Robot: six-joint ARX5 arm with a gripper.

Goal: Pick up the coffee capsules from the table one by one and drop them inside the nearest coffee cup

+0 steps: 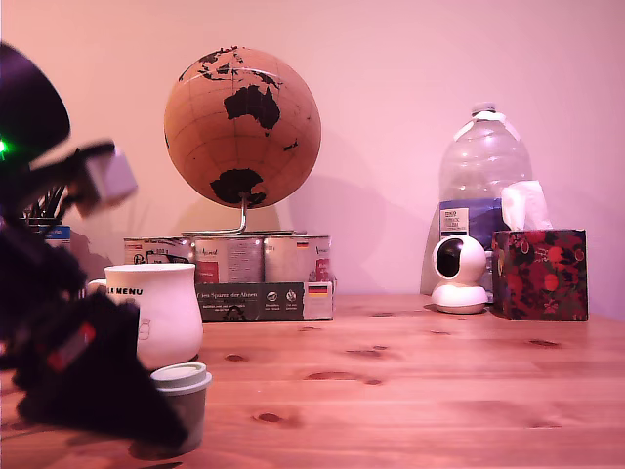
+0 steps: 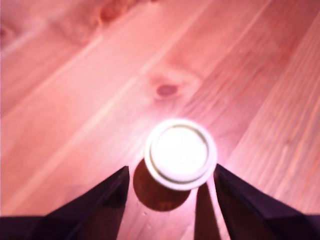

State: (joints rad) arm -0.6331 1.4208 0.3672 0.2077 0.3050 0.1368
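Nearest, gripper [image 2: 170, 175] is part open, fingers either side of the upright capsule [image 1: 182, 403] w/o touching, on the table [image 1: 439, 391]. Just behind stands the mug [image 1: 156, 311]; beyond it, tins [image 1: 229, 259], globe [image 1: 242, 127], camera [image 1: 459, 274], tissue box [image 1: 540, 275], water bottle [image 1: 483, 166].

mug [image 1: 161, 311] close behind capsule [image 1: 182, 401], right side open

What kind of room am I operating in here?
Probably a home desk or living room: a cork globe on tins, a floral tissue box and a small white security camera line the pine table.
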